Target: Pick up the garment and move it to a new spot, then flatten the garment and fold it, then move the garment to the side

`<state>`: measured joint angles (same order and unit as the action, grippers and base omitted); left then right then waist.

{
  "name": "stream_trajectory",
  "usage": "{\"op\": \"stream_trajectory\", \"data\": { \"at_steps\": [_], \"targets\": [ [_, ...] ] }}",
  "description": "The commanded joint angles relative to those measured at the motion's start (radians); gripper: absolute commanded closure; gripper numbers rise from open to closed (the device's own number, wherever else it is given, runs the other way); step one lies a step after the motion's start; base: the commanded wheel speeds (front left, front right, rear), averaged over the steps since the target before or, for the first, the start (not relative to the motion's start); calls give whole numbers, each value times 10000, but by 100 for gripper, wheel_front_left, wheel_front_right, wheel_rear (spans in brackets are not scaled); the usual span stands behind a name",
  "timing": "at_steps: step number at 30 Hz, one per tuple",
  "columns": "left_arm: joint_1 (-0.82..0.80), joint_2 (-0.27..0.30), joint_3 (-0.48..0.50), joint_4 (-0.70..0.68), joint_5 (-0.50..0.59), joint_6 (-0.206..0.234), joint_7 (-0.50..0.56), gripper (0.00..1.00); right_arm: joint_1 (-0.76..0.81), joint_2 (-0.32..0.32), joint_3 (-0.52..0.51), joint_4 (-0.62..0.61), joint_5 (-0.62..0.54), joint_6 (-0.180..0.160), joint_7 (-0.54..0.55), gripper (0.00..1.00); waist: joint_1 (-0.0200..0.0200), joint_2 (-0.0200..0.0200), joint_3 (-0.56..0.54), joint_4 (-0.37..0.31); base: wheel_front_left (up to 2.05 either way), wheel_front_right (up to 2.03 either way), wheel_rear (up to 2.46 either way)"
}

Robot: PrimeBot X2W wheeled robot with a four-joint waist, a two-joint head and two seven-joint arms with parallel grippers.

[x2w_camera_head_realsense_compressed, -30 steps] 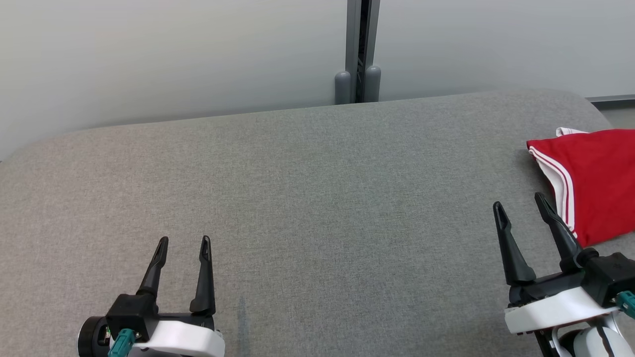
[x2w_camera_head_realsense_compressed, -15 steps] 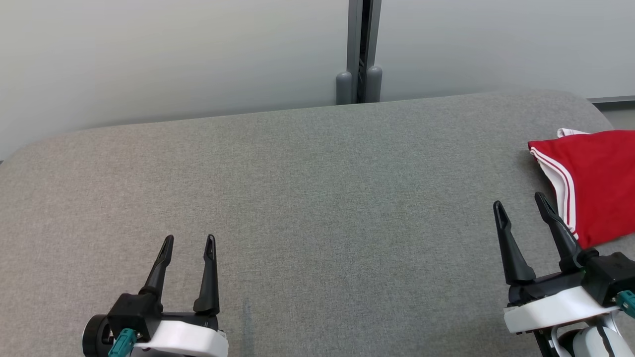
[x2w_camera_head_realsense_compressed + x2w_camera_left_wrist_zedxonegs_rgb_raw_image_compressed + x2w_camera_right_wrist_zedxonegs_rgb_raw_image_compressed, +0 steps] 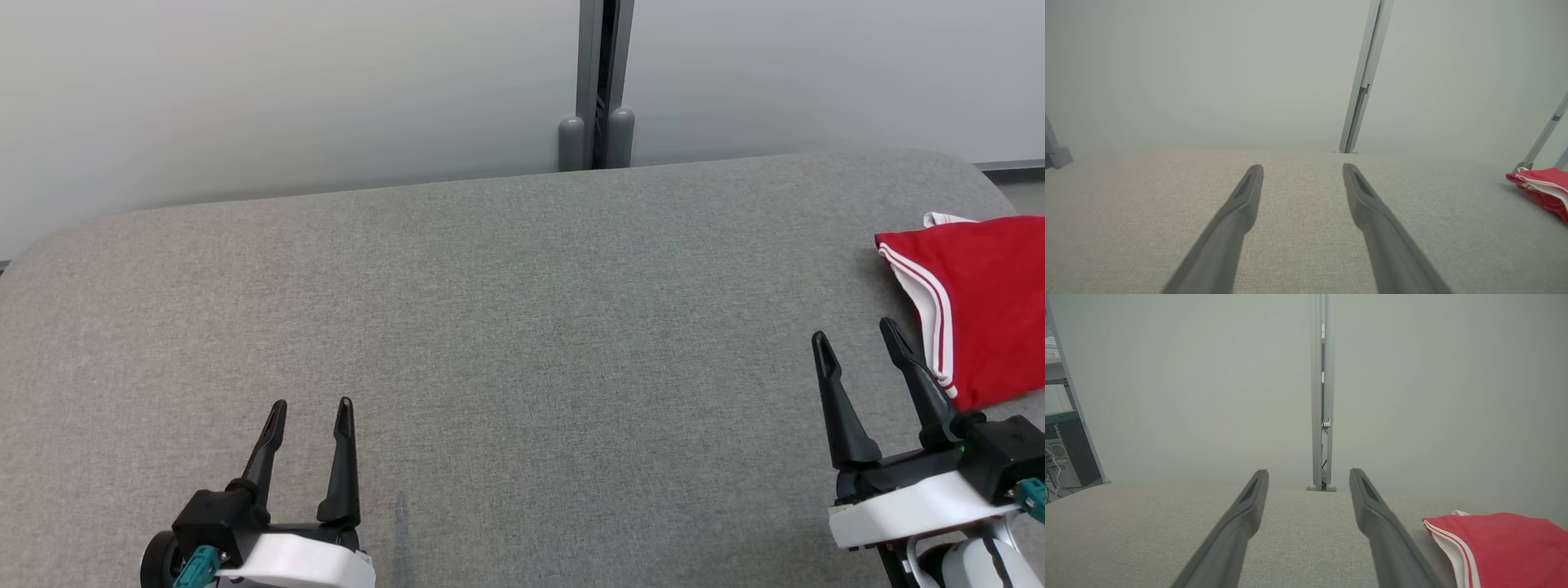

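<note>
Red garment (image 3: pixel 988 302) lies just beside the right gripper (image 3: pixel 852 330).

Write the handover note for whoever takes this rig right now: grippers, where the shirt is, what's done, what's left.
Left gripper: open, empty, well above the front left of the grey table.
Right gripper: open, empty, beside the shirt's striped edge, not gripping it.
Garment: red, lying in a compact fold at the table's right side, partly cut off by the edge of the head view.
Done: it looks folded and set to the side.
Left: probably nothing; check the hidden part of the fold before closing out.
</note>
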<state>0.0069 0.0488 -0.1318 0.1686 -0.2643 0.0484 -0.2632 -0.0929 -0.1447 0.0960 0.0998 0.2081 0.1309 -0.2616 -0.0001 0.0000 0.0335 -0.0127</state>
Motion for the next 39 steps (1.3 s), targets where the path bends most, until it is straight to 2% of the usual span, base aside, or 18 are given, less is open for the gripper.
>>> {"op": "stream_trajectory", "data": {
  "at_steps": [1, 35, 36, 39],
  "targets": [
    [-28, 49, 22, 23, -67, -55, -10, 0, -43, -37, -15, 9, 19, -4, -43, 0, 1, 0, -1, 6, 0, 0, 0],
    [-77, 49, 48, 404, -550, -15, -10, 0, -20, -139, 256, 144, 189, -4, -43, 0, 1, 0, -52, 176, 0, 0, 0],
    [-4, 0, 29, 399, -516, -31, 0, 100, -4, -79, 265, 125, 130, 0, 0, 100, 1, 0, -50, 178, 0, 0, 0],
    [126, -38, 6, 619, -522, -33, 7, 100, 149, 10, 313, 334, 133, 0, 14, 100, 1, 0, -47, 181, 0, 0, 0]
  ]
}}
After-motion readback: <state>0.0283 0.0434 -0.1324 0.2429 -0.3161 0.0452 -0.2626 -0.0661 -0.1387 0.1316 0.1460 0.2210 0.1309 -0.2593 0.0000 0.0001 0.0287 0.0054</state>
